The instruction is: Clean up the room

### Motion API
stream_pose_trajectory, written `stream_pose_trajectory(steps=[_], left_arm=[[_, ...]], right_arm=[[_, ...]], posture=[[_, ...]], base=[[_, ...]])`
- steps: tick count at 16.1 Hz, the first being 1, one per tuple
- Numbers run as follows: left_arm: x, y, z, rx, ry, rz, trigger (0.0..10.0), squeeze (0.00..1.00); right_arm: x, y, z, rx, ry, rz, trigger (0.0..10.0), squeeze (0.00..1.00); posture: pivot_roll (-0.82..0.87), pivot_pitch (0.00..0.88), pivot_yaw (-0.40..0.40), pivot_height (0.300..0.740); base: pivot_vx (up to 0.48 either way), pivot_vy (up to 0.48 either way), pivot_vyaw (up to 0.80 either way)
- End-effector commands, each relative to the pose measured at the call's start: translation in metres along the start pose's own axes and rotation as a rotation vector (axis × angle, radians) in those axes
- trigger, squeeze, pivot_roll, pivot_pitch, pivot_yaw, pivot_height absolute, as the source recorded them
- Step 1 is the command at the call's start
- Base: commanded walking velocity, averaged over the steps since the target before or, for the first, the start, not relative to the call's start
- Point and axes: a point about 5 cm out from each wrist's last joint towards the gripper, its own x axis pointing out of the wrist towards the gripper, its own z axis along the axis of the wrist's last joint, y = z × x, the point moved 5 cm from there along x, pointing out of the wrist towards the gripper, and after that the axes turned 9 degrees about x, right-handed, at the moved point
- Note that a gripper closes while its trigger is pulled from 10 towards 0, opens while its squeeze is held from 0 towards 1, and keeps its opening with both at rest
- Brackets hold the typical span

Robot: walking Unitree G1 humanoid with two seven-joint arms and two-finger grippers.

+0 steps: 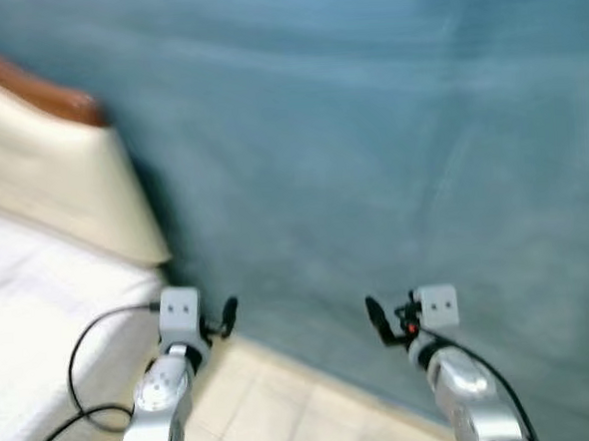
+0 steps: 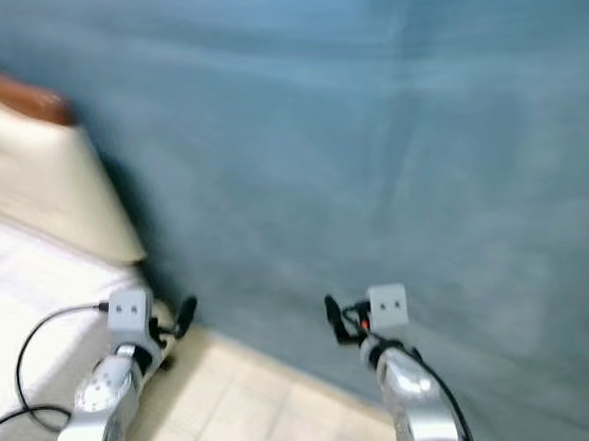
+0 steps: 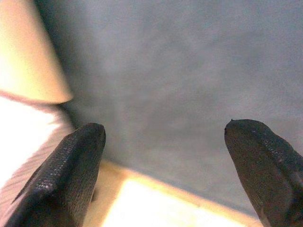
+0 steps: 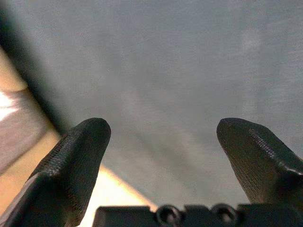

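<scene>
While both hands (image 3: 163, 137) (image 4: 163, 137) hang released, a blue wall (image 1: 389, 135) looms beside the bed (image 1: 30, 307).

Head views soft with motion blur all over; teal wall (image 1: 389, 125) streaked, no sharp edges. Even, moderate indoor light, no glare. White bed (image 1: 41, 326) at left near blown out, texture mostly lost. Dark shadow on the wall just right of the cream headboard (image 1: 62, 185). Wrist views: near black fingers (image 3: 71, 175) underexposed, wall behind defocused, floor (image 3: 156, 203) strip washed out pale yellow.
</scene>
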Motion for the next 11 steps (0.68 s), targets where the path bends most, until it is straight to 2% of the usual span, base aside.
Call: stream_pose_trajectory(steps=[1,2,4,5,8,10,11], left_arm=[[0.0028,0.0004,0.0047,0.051,-0.007,0.004,10.0,0.41],[0.0043,0.0066,0.0017,0.099,0.007,0.043,10.0,0.0],[0.0051,0.0067,0.0008,0.033,0.006,0.043,10.0,0.0],[0.0037,0.0018,0.0002,0.021,0.003,0.037,10.0,0.0],[0.0032,-0.002,0.0004,0.045,0.0,0.037,10.0,0.0],[0.0036,-0.002,0.0023,0.054,-0.012,0.049,10.0,0.0],[0.0043,0.0,0.0039,0.034,-0.019,0.072,10.0,0.0]], right_arm=[[0.0025,-0.0005,0.0042,0.013,-0.015,-0.002,10.0,0.0],[0.0037,0.0016,0.0052,0.028,-0.021,0.011,10.0,0.0],[0.0038,0.0017,0.0054,0.034,-0.022,0.017,10.0,0.0],[0.0037,0.0005,0.0057,0.034,-0.024,0.025,10.0,0.0],[0.0055,-0.0022,0.0079,0.04,-0.029,0.025,10.0,0.0],[0.0082,-0.0006,0.0108,0.035,-0.028,0.048,10.0,0.0],[0.0091,0.0,0.0117,0.032,-0.03,0.053,10.0,0.0]], posture=[[0.0,0.0,0.023,0.74],[-0.01,0.0,0.028,0.74],[-0.01,0.0,0.027,0.74],[-0.01,0.0,0.027,0.74],[-0.01,0.0,0.027,0.74],[-0.01,0.0,0.021,0.74],[0.0,0.0,0.016,0.74]], base=[[0.0,0.0,0.73],[0.0,0.0,0.71],[0.0,0.0,0.7],[0.0,0.0,0.7],[0.0,0.0,0.7],[0.0,-0.48,0.68],[0.0,-0.48,0.63]])
